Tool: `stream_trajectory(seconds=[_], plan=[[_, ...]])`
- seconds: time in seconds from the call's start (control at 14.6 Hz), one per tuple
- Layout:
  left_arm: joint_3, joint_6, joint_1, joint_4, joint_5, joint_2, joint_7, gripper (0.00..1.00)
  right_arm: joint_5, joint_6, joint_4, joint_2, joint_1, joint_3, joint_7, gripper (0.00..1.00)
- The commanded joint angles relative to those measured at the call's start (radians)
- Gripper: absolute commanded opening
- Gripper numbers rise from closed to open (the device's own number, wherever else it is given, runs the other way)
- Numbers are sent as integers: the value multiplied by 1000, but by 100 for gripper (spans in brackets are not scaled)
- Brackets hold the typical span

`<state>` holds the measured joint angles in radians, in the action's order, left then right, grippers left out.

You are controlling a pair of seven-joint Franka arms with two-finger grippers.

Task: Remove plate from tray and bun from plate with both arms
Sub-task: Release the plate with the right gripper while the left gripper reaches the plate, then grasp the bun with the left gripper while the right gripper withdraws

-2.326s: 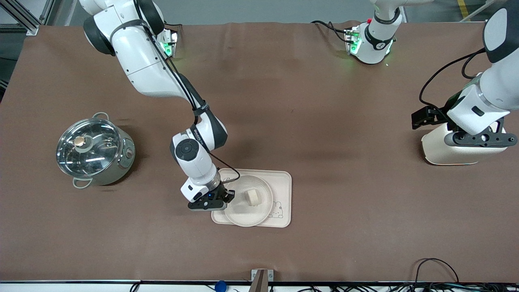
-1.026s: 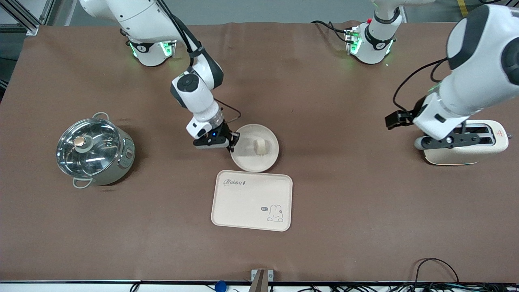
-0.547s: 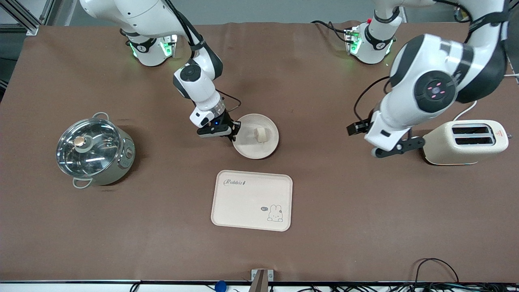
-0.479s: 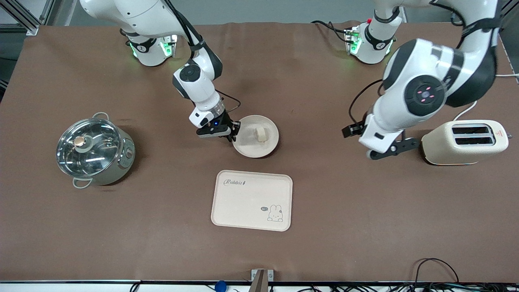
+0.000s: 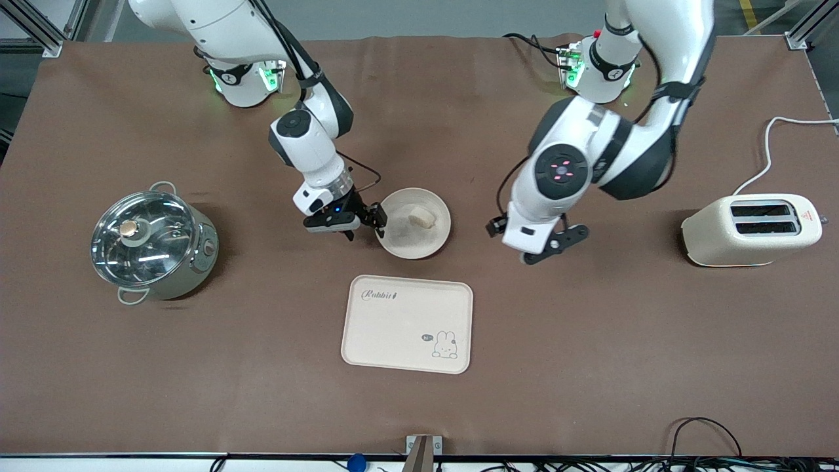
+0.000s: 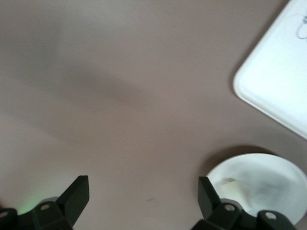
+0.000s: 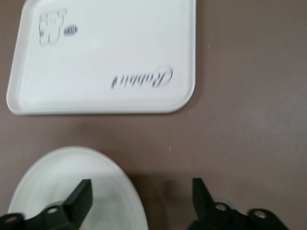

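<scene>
Your plate [image 5: 415, 223] sat on the surface [image 5: 590, 341], farther from the front camera than the tray [image 5: 408, 324], with the bun [image 5: 421, 219] in it. Your right gripper [image 5: 361, 221] stood spread apart at its rim; your left gripper [image 5: 534, 246] hung spread nearby, holding nothing.

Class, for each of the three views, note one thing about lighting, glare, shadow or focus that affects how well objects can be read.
Front view: sharp and evenly lit, though the pot's glass lid carries bright reflections. Left wrist view: soft focus, the tray washed out to near white, a dark shadow beside the plate. Right wrist view: the tray's lettering is slightly blurred, and a shadow darkens the cloth beside the plate.
</scene>
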<state>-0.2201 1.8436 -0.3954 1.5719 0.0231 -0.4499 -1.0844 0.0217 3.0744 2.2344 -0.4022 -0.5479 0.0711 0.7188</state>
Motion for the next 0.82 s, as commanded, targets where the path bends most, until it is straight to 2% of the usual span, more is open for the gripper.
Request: stream_trajectory(seconds=[0.0,0.27,0.48,0.75], plan=[[2,92,-60,-10,-9,-56,-157,100,18,-130,-44,54,42,9,10,100],[2,215,-154,-12,-11,-134,-404,100,18,-343,-137,91,104,6,4,100],[4,284,-210,-10,-2,-188,-618,100,21,-593,-209,169,167,4,-18,100],[5,357,-264,5,0,-230,-826,100,29,-744,-263,264,320,6,-270,100]])
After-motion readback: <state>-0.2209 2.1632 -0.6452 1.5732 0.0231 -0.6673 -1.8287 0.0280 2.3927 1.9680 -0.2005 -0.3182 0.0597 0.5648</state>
